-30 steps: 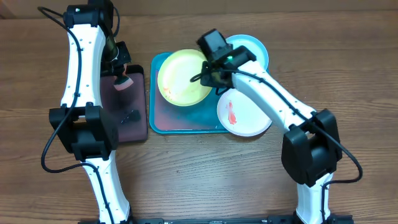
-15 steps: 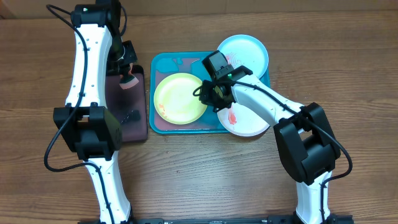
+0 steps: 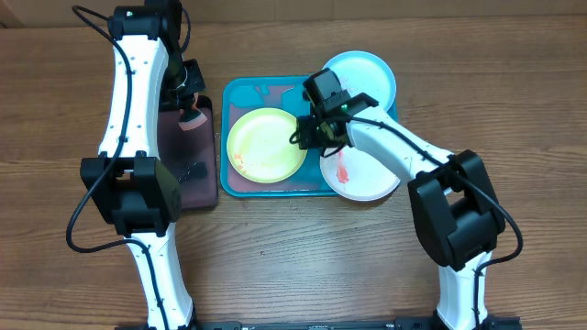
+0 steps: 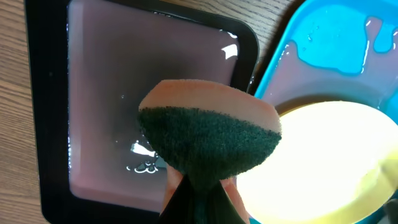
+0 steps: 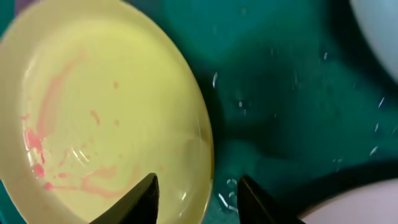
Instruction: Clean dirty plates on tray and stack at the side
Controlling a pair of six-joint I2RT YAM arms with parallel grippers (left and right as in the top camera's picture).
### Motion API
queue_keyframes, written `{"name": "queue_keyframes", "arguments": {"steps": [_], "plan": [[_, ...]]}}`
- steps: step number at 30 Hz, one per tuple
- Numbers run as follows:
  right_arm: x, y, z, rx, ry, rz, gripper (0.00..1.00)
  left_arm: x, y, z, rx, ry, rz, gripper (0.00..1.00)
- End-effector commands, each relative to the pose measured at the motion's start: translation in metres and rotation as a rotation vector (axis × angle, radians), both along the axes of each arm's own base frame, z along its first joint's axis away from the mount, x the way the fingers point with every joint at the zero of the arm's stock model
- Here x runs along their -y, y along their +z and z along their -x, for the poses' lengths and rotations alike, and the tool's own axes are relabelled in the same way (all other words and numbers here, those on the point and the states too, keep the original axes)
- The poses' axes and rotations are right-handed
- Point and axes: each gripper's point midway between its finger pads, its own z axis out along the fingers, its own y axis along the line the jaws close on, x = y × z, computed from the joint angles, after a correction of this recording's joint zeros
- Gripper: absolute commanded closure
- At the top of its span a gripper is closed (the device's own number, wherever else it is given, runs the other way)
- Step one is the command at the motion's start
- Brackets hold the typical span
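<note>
Since a second before, the yellow-green plate (image 3: 266,144) had come down from a raised, tilted pose near the 12 o'clock edge of the tray (image 3: 261,90). It lay flat inside, filling the tray's 9 o'clock half as seen from overhead. The right gripper (image 3: 308,137) had followed it down and hung at the plate's 3 o'clock rim. In the right wrist view its fingers (image 5: 144,198) were spread apart and straddled the rim, one above the plate's inner slope and the other above the wet teal floor. Whether either tip touched the rim could not be told. Pink-red smears (image 5: 36,146) marked the plate's inside.

The light blue plate (image 3: 365,73) sat at the tray's 1 o'clock corner, overhanging the rim. The white plate (image 3: 367,179) sat at the 4 o'clock corner and carried a red-orange streak (image 3: 341,169).

The left gripper (image 3: 190,110) had shifted a little and hovered over the 12 o'clock end of the black tray (image 3: 188,174). That tray lay just beside the teal one, at its 9 o'clock side, on the wooden table (image 3: 293,266). The gripper was pinched on a sponge (image 4: 208,134), its dark green scouring face turned toward the wrist camera and its pinkish-orange body behind. Pinkish liquid glistened in the black tray beneath.
</note>
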Motion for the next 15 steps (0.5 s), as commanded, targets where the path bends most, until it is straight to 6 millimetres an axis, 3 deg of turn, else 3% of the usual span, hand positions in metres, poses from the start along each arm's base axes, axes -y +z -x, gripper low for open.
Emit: {"name": "queue_keyframes", "arguments": {"steps": [1, 9, 12, 13, 15], "plan": [[-0.004, 0.012, -0.021, 0.115, 0.117, 0.016, 0.59, 0.01, 0.009, 0.001, 0.022, -0.002, 0.024, 0.96], [-0.007, -0.027, -0.02, 0.082, 0.178, 0.041, 0.71, 0.021, 0.01, 0.0, 0.027, -0.026, 0.024, 0.96], [-0.008, -0.032, -0.021, 0.08, 0.173, 0.04, 0.85, 0.024, 0.01, 0.0, 0.027, -0.033, 0.024, 0.96], [-0.008, -0.031, -0.022, 0.078, 0.164, 0.036, 0.96, 0.024, 0.01, 0.0, 0.027, -0.034, 0.024, 0.96], [-0.008, -0.031, -0.022, 0.072, 0.149, 0.032, 0.96, 0.026, 0.01, 0.0, 0.027, -0.037, 0.024, 0.96]]}}
